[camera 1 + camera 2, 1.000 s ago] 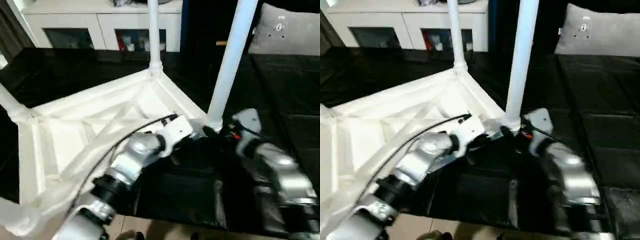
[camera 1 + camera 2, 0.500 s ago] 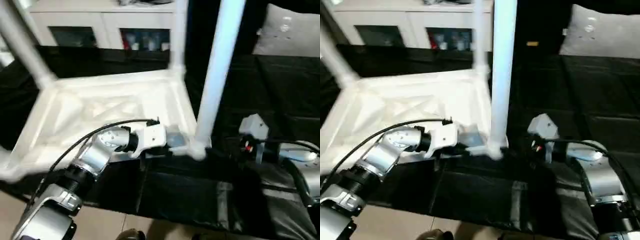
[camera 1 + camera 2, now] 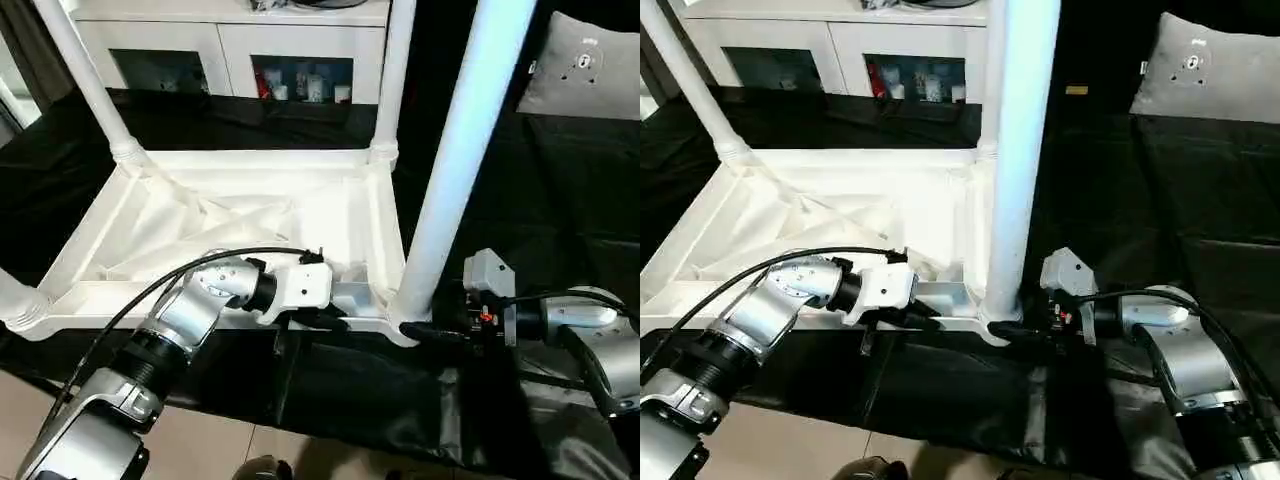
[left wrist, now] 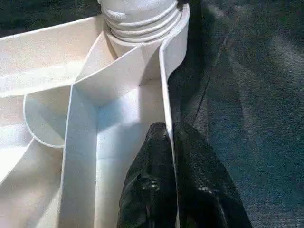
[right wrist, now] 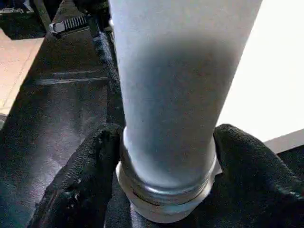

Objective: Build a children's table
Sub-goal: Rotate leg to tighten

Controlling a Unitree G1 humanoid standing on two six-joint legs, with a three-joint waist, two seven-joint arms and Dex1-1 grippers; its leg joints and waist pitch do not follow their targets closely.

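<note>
The children's table [image 3: 230, 215] lies upside down on the black worktable, ribbed underside up, with white legs standing in its corner sockets. My left gripper [image 3: 335, 318] is shut on the thin near rim wall [image 4: 164, 85], one finger on each side of it. At the near right corner, my right gripper [image 3: 420, 330] reaches in from the right around the base of the thick near leg [image 3: 455, 150]. In the right wrist view its black fingers [image 5: 85, 166] press against both sides of that leg [image 5: 171, 71] just above the socket collar. Two more legs [image 3: 85, 80] rise at the back corners.
The black-covered worktable [image 3: 560, 200] stretches away to the right and behind. A grey cushion [image 3: 585, 65] lies at the back right. A white cabinet [image 3: 230, 50] stands behind the table. The floor [image 3: 200, 440] shows past the near edge.
The whole picture has shifted, and the table now lies squarer to me. My right gripper's fingers have closed in on the near leg's base. The left grip on the rim is unchanged.
</note>
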